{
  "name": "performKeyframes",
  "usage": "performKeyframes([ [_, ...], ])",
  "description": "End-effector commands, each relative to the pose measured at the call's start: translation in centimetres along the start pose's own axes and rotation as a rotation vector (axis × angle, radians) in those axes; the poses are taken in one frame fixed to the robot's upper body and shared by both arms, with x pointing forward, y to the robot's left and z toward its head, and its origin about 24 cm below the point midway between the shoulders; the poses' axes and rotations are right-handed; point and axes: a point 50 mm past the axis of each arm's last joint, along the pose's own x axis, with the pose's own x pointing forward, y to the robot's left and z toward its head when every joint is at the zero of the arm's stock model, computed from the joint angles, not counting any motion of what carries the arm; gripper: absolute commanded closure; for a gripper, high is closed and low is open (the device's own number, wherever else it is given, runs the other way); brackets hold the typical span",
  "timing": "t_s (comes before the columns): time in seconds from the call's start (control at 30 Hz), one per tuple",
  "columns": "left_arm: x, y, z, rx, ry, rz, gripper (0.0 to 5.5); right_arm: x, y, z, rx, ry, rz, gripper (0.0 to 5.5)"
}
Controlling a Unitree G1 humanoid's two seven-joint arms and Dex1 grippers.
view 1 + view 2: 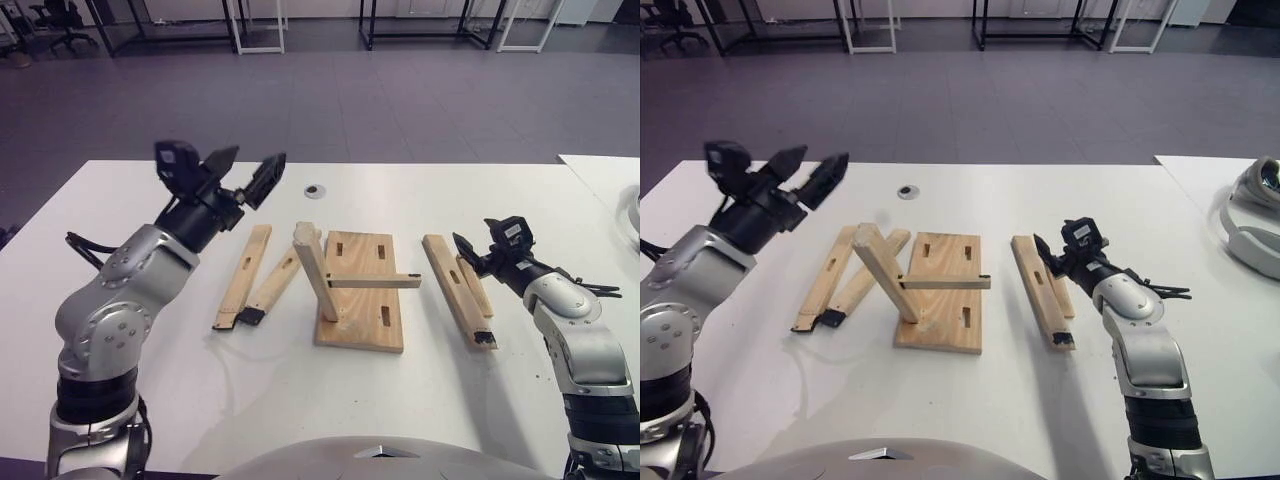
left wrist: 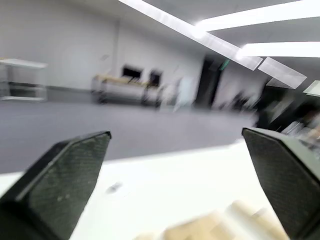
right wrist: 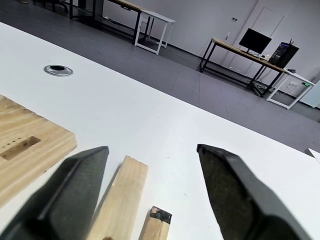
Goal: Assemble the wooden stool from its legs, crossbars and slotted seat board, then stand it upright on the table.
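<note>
1. Left tool [image 1: 250, 165]: raised above the bench [image 1: 480, 200], fingers spread wide, nothing held.

2. First loose pair [image 1: 243, 275]: two wooden pieces lying flat on the bench, side by side, below the left tool and slightly toward the robot's right. Neither is fitted.

3. Seat board [image 1: 375, 320]: lying flat between the two tools, slots facing up. One leg [image 1: 318, 275] stands tilted from the slot at the corner nearest the left tool. One crossbar [image 1: 380, 282] projects from that leg toward the right tool, above the board. Whether either joint is fully seated cannot be determined.

4. Second loose pair [image 1: 452, 290]: a long slotted piece and a shorter piece lying flat, just beside each other, directly under the right tool's fingertips.

5. Right tool [image 3: 152, 160]: low over the bench, fingers apart, nothing held, far ends of the second loose pair between them.

6. Progress assessment: early stage. One leg and one crossbar placed; four pieces remain to be fitted, and the stool has not yet been stood upright.
</note>
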Motion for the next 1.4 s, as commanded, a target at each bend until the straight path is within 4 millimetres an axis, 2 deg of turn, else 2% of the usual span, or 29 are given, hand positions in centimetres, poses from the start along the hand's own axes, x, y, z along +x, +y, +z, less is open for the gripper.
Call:
performKeyframes([
  [0.03,-0.8,2.0,-9.7,0.103,0.438,-0.024,0.66,0.7,-0.1,-0.4,0.050,-0.007,-0.017,2.20],
  [0.13,-1.4,2.6,-11.7,0.134,0.540,-0.041,0.66,1.1,0.3,-0.8,0.059,0.005,-0.002,2.20],
  [0.23,-1.7,2.2,-12.8,0.124,0.610,-0.074,0.66,1.3,1.1,-1.2,0.068,0.016,0.019,2.20],
  [0.53,-2.2,2.0,-13.7,0.298,0.717,-0.094,2.12,2.0,2.5,-1.3,0.058,0.023,0.067,2.20],
  [0.57,-2.2,2.0,-13.7,0.310,0.723,-0.091,2.41,2.1,2.6,-1.2,0.058,0.023,0.070,2.20],
  [0.67,-2.4,1.9,-14.1,0.295,0.738,-0.091,2.82,2.2,2.8,-1.1,0.054,0.021,0.079,2.20],
  [0.8,-2.4,1.5,-13.9,0.264,0.729,-0.088,3.31,2.5,1.3,0.2,0.073,-0.031,0.050,2.20],
  [0.9,-0.3,2.1,-10.5,0.233,0.536,-0.025,3.34,3.2,0.2,3.4,0.261,-0.183,0.092,2.20],
  [0.97,1.9,1.7,-6.9,0.228,0.338,-0.060,3.35,4.0,0.2,6.4,0.427,-0.308,0.195,2.20],
  [1.03,3.6,1.0,-4.3,0.247,0.185,-0.140,3.37,4.8,1.3,9.5,0.589,-0.422,0.339,2.20],
  [1.13,5.5,-0.1,-2.0,0.318,0.028,-0.277,3.37,6.0,3.7,13.3,0.778,-0.519,0.533,2.20],
  [1.2,6.3,-0.8,-1.0,0.333,-0.048,-0.341,3.37,6.7,4.7,15.0,0.859,-0.543,0.601,2.20],
  [1.27,6.8,-1.7,-0.6,0.346,-0.097,-0.403,3.37,7.3,4.8,16.1,0.947,-0.565,0.622,2.20],
  [1.4,6.8,-2.3,-0.7,0.382,-0.128,-0.468,3.37,7.7,4.2,16.5,1.047,-0.559,0.612,2.20],
])
